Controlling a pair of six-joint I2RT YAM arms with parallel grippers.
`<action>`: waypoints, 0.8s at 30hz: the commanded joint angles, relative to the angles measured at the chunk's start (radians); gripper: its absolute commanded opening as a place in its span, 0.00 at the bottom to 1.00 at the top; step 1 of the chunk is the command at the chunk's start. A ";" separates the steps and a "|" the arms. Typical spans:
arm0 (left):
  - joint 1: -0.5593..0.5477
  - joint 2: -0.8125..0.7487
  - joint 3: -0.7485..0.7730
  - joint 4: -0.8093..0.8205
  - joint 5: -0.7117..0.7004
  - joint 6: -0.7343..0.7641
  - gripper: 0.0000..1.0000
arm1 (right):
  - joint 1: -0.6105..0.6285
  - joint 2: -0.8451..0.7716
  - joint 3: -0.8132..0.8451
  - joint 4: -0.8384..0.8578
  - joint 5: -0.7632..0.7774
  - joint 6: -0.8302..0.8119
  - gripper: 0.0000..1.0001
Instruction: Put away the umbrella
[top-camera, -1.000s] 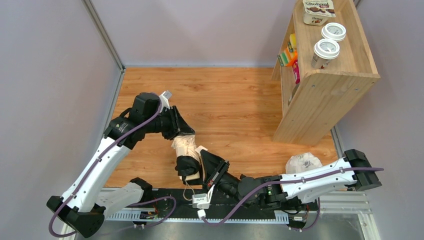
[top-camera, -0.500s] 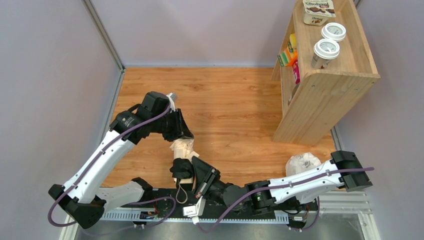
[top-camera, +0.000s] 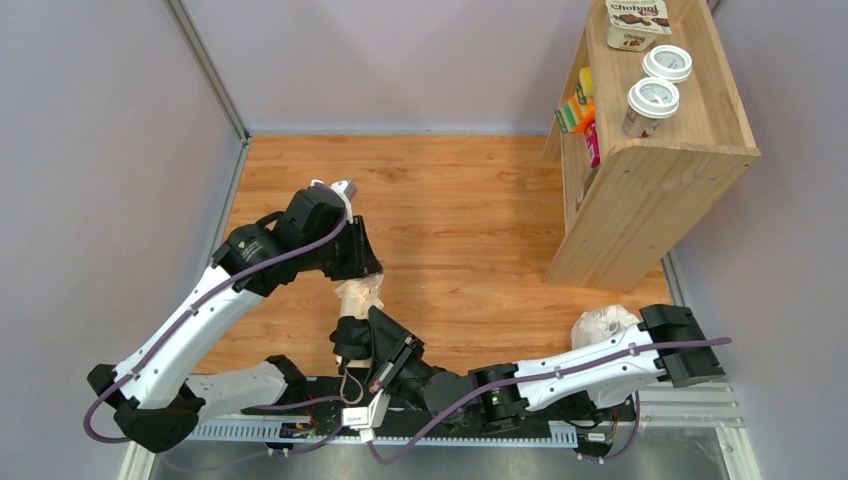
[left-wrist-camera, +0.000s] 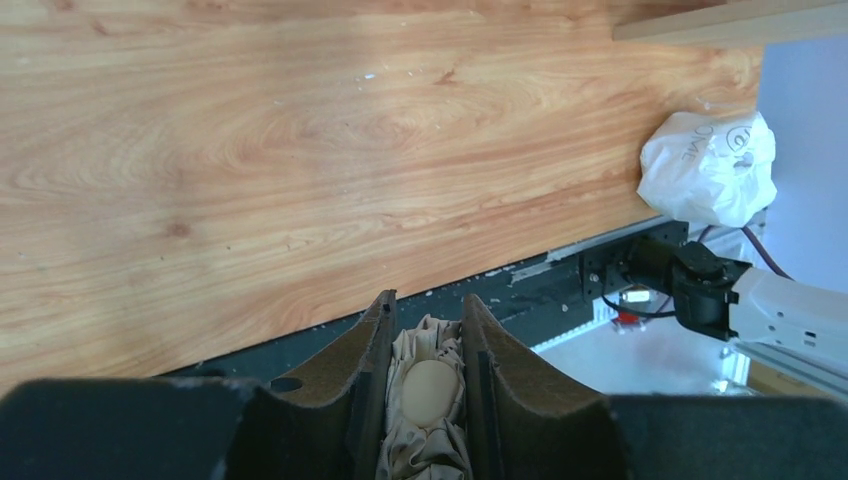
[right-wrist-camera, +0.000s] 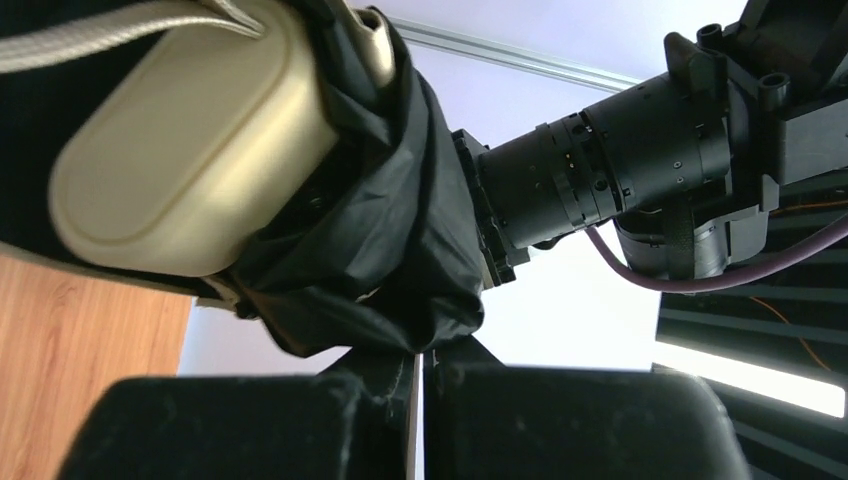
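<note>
The umbrella (top-camera: 361, 294) is a folded cream bundle held between my two grippers above the table's near edge. My left gripper (top-camera: 357, 272) is shut on its upper end; the left wrist view shows cream fabric and a rounded beige knob (left-wrist-camera: 432, 392) pinched between the fingers (left-wrist-camera: 372, 345). A black sleeve (top-camera: 352, 340) covers the umbrella's lower end. My right gripper (top-camera: 378, 348) is shut on that black sleeve (right-wrist-camera: 385, 240), with a fold nipped between its jaws. The beige oval handle (right-wrist-camera: 190, 150) with a cord sticks out of the sleeve. A cord loop (top-camera: 352, 385) dangles over the rail.
A wooden shelf (top-camera: 650, 170) stands at the back right with lidded cups (top-camera: 652, 100) on top and packets inside. A white lumpy plastic bag (top-camera: 605, 325) (left-wrist-camera: 710, 165) lies by the right arm. Grey walls close in the wooden table (top-camera: 470, 220).
The right gripper and the umbrella's lower end have shifted slightly left. The right arm has stretched further left, and the left arm's elbow has moved back. Both grips are unchanged.
</note>
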 joint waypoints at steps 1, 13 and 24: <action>-0.050 -0.059 -0.036 0.022 -0.216 -0.055 0.00 | 0.003 0.046 0.015 0.462 -0.009 -0.189 0.00; -0.131 0.047 0.061 -0.089 -0.290 -0.080 0.00 | 0.011 0.010 0.007 0.357 -0.047 -0.128 0.00; -0.199 0.151 0.163 -0.146 -0.328 -0.058 0.00 | 0.063 -0.082 0.018 -0.032 -0.125 0.030 0.00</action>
